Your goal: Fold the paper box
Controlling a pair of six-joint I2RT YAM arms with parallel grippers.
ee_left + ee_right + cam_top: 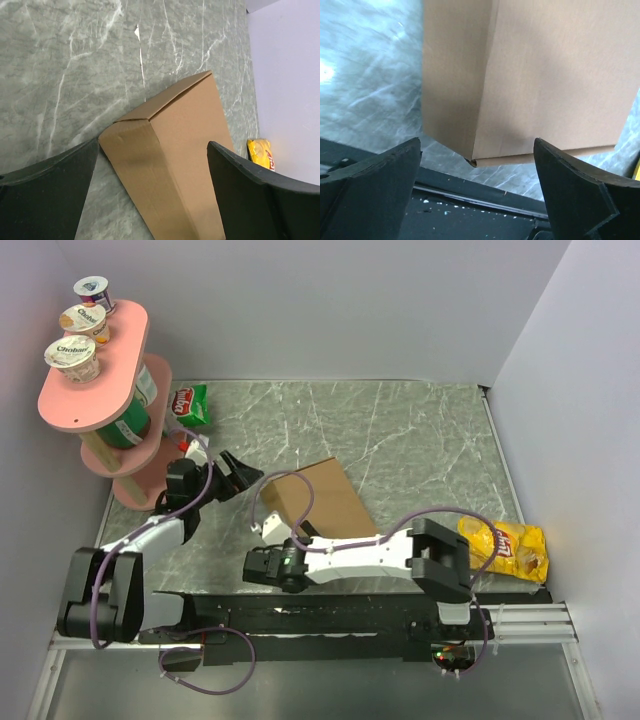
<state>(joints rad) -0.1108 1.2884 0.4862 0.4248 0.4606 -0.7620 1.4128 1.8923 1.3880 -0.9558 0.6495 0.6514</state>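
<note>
The paper box (320, 498) is a brown cardboard box, folded shut, lying on the marble table near its front middle. My left gripper (243, 475) hovers just off the box's left corner, open. In the left wrist view the box (185, 130) runs between the spread fingers of the left gripper (152, 145), and I see no contact. My right gripper (258, 565) is at the box's near left side, low over the table's front edge. The right wrist view has the box's near corner (555, 75) ahead of the right gripper (477, 145), which is wide open and holds nothing.
A pink three-tier shelf (95, 370) with yogurt cups stands at the far left, a green snack bag (190, 403) beside it. A yellow chip bag (505, 548) lies at the right front. The black mounting rail (330, 615) runs along the near edge.
</note>
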